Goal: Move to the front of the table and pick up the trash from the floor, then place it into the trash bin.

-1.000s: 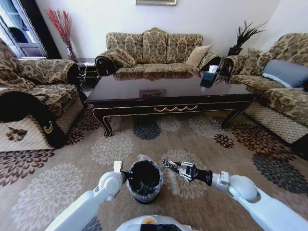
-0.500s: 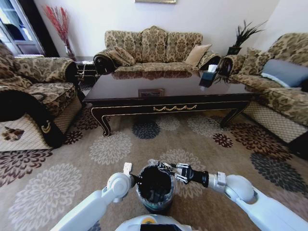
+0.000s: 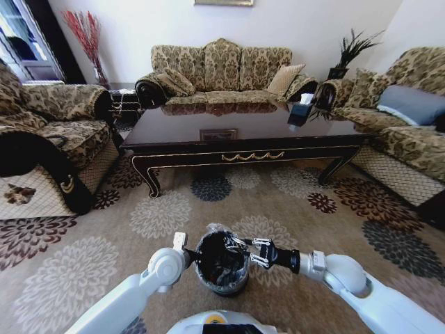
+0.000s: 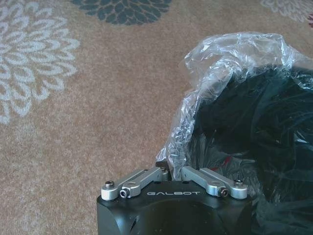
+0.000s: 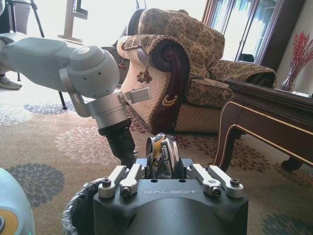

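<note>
Since the frame a second ago, the right gripper (image 3: 240, 245) has come in from beside the trash bin (image 3: 222, 263) to hang over its right rim, and the bin with the left arm sits slightly right of where it showed then. That bin is a small round black bucket with a crinkled clear liner puffing up at its rim (image 4: 230, 58), standing on the flowered carpet (image 3: 104, 271) in front of the robot; its dark inside shows more crumpled plastic. Beyond it, well apart, the table (image 3: 243, 132) runs across the room, glossy dark brown with gold scroll trim and curved legs, with a dark box holding a white tissue (image 3: 302, 111) near its right end. Sofas (image 3: 222, 69) ring the table on three sides; an armchair (image 5: 176, 68) stands to the robot's left. Nothing lies between the bin and the table but carpet. In the right wrist view the right gripper's (image 5: 164, 159) jaws are opening around a piece of trash (image 5: 161, 154), a small crushed shiny thing, above the bin's rim (image 5: 78, 210). The left gripper (image 4: 172, 169) is pinched tight on the liner at the bin's left rim, its jaws drawn together.
</note>
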Robot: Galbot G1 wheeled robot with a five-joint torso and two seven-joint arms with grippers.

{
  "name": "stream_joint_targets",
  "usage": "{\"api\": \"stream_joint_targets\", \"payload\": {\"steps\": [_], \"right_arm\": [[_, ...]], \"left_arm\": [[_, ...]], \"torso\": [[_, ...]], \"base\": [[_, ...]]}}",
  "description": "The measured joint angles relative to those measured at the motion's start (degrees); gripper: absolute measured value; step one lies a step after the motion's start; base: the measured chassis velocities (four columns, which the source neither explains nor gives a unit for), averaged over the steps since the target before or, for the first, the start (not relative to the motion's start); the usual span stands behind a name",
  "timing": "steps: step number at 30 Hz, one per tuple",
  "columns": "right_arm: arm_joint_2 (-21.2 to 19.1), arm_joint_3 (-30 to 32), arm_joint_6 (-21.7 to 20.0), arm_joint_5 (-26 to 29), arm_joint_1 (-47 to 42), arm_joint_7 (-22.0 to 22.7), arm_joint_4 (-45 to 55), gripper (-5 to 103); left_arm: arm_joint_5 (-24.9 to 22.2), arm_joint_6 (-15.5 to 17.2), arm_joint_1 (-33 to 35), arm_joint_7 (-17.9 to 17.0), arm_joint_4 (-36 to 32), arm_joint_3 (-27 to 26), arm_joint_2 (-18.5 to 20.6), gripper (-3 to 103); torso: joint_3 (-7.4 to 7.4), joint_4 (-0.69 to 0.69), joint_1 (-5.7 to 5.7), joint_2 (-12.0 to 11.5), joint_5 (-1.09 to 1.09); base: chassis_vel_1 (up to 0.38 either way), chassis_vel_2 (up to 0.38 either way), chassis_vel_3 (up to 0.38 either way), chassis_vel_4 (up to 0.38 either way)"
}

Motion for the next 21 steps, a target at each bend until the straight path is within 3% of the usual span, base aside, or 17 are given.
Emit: {"api": "stream_joint_targets", "payload": {"steps": [1, 6, 8, 12, 14, 18, 21], "right_arm": [[0.0, 0.0, 0.0, 0.0, 0.0, 0.0, 0.0, 30], [0.2, 0.8, -0.1, -0.2, -0.8, -0.3, 0.7, 57], [0.2, 0.8, -0.1, -0.2, -0.9, -0.3, 0.7, 57], [0.7, 1.1, -0.1, -0.4, -1.4, -0.4, 0.7, 79], [0.8, 1.1, -0.1, -0.2, -1.4, -0.4, 0.8, 79], [0.4, 2.3, -0.3, 1.6, -1.9, 0.1, 0.5, 98], [-0.3, 3.2, -0.2, 2.8, -2.7, 0.2, -0.5, 100]], "left_arm": [[0.0, 0.0, 0.0, 0.0, 0.0, 0.0, 0.0, 0], [0.1, -0.1, -0.2, 0.0, 0.2, 0.0, 0.1, 0], [0.1, -0.1, -0.1, 0.0, 0.2, -0.1, 0.2, 0], [0.1, -0.1, 0.4, 0.0, 0.1, -1.2, 0.7, 0], [0.1, -0.1, 0.5, 0.0, 0.0, -1.5, 0.8, 0], [-0.3, -0.1, 1.4, 0.5, 0.0, -4.2, 2.1, 0], [-1.1, -0.1, 1.9, 0.9, 0.0, -6.1, 3.6, 0]], "torso": [[0.0, 0.0, 0.0, 0.0, 0.0], [0.0, 0.0, -0.01, 0.0, 0.0], [0.0, 0.0, -0.01, 0.0, 0.01], [0.0, 0.0, -0.01, 0.0, 0.01], [0.0, 0.0, -0.01, 0.0, 0.01], [0.0, 0.0, -0.01, 0.0, 0.01], [0.0, 0.0, -0.01, 0.0, 0.0]], "base": [[0.0, 0.0, 0.0, 0.0], [0.0, 0.0, 0.0, 0.0], [0.0, 0.0, 0.0, 0.0], [0.0, 0.0, 0.0, 0.0], [0.0, 0.0, 0.0, 0.0], [0.0, 0.0, 0.0, 0.0], [0.0, 0.0, 0.0, 0.0]]}}
